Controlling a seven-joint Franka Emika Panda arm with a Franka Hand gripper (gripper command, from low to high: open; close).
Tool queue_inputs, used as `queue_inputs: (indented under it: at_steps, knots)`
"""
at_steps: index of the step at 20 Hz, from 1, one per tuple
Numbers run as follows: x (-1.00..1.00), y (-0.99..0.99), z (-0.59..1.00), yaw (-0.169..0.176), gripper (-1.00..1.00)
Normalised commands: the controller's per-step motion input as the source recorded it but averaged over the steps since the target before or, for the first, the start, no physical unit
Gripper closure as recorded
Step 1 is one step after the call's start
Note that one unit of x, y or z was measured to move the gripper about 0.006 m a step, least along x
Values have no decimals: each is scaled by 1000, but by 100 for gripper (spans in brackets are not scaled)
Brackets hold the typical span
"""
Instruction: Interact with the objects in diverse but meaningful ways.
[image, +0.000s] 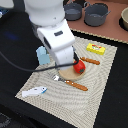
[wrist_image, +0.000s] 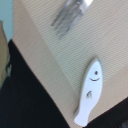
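Observation:
My gripper (image: 70, 63) hangs under the white arm, just beside the red tomato (image: 79, 66), which rests on the tan plate (image: 70, 75). The arm's body hides the fingers, so their state is unclear. A white fish (image: 34, 92) lies on the woven mat near its front corner at the exterior view's left; the wrist view shows the fish (wrist_image: 90, 92) flat at the mat's edge. The light-blue carton (image: 43, 55) stands behind the arm at the left. A yellow box with red marks (image: 95, 48) lies on the mat's far right part.
An orange-handled fork (image: 70, 83) lies in front of the plate, and its tines (wrist_image: 70, 15) show in the wrist view. An orange-handled knife (image: 90, 61) lies beyond the plate. Two grey pots (image: 96, 14) stand on the wooden surface behind. Black table (wrist_image: 35, 100) surrounds the mat (image: 100, 80).

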Motion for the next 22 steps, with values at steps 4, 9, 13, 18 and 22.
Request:
queue_inputs:
  at_steps: [4,9,13,18,22]
  knots:
    - [-808,436,0,-18,-100]
    - [-636,232,-39,-52,-100]
    - [-120,-94,-21,-70,-100]
    - [65,-151,1,-109,-100]
    - [99,-49,-52,-107,-100]
